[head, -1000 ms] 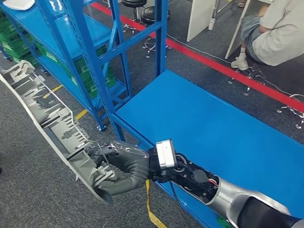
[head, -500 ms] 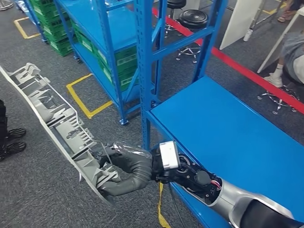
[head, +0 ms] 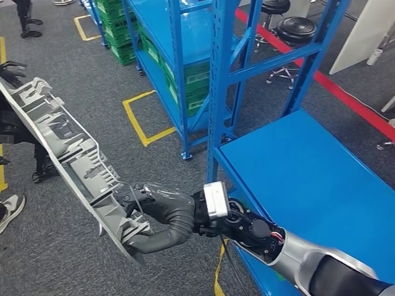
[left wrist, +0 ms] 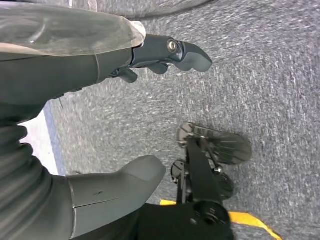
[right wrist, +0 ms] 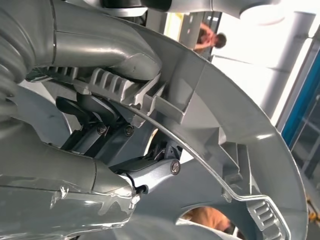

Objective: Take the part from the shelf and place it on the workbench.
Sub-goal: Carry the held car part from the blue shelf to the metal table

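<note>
The long grey part (head: 70,154) runs diagonally from the upper left of the head view down toward the lower centre. Its far tip is cut off by the left frame edge, and its near end is partly hidden behind the right hand (head: 160,216). It is a curved moulded plastic piece, ribbed and gridded on the inner face, with a thin smooth outer rim. It hangs over the speckled grey carpet (head: 46,246), clear of the shelf.

The right hand grips the part's near end: the thick grey thumb lies under the rim and the darker fingers wrap into the ribs. In the right wrist view the fingers (right wrist: 94,112) are curled below a row of small fins on the part (right wrist: 226,125), with their tips in view.

The left hand (left wrist: 113,115) appears in the left wrist view above the carpet, thumb and dark fingers apart with nothing between them; much of it is blurred and cropped by the left edge.

The shelf (head: 302,179) is a flat, glossy blue top at the right of the head view, running out of frame at lower right. Behind it, upper centre, another blue steel shelf (head: 195,68) holds green slotted crates (head: 195,80).
</note>
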You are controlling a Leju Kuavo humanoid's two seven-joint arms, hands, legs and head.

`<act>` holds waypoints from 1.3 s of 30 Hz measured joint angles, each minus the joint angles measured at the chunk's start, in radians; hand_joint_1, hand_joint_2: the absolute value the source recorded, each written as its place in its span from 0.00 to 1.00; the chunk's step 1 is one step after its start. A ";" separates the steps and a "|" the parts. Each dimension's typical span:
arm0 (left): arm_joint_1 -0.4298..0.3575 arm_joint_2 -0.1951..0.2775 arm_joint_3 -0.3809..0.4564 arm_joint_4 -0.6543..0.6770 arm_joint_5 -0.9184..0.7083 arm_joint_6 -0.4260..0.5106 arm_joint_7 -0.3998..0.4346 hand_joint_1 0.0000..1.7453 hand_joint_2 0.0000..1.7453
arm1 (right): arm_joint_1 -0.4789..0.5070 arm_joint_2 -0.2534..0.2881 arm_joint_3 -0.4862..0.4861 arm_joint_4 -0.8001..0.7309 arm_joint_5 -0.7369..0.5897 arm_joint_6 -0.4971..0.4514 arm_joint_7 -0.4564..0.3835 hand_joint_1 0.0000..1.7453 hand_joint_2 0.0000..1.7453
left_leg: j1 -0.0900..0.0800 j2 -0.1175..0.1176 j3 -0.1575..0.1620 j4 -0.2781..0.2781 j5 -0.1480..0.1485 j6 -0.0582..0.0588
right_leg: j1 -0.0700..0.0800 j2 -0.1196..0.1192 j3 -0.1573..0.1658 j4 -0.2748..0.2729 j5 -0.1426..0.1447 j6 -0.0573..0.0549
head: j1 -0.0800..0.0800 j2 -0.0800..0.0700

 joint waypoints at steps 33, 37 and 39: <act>0.002 -0.002 0.000 0.000 0.002 0.000 0.002 0.00 1.00 | 0.002 0.000 0.002 0.000 -0.033 0.077 -0.005 1.00 1.00 | 0.008 0.011 -0.005 -0.008 0.035 -0.010 | -0.001 -0.028 0.000 0.008 -0.010 0.008 | -0.004 0.000; -0.001 0.000 0.000 0.000 0.002 0.002 0.000 0.00 1.00 | 0.001 0.000 0.002 0.000 -0.033 0.083 -0.003 1.00 1.00 | 0.007 0.074 0.117 -0.235 0.122 -0.005 | 0.005 -0.070 0.004 0.023 -0.032 0.029 | -0.007 0.000; 0.000 0.000 0.000 0.000 0.001 0.002 -0.001 0.00 1.00 | 0.000 0.000 0.002 0.000 -0.033 0.083 -0.002 1.00 1.00 | 0.004 0.057 0.119 -0.241 0.119 0.010 | 0.007 -0.087 0.012 0.024 -0.040 0.039 | 0.000 0.000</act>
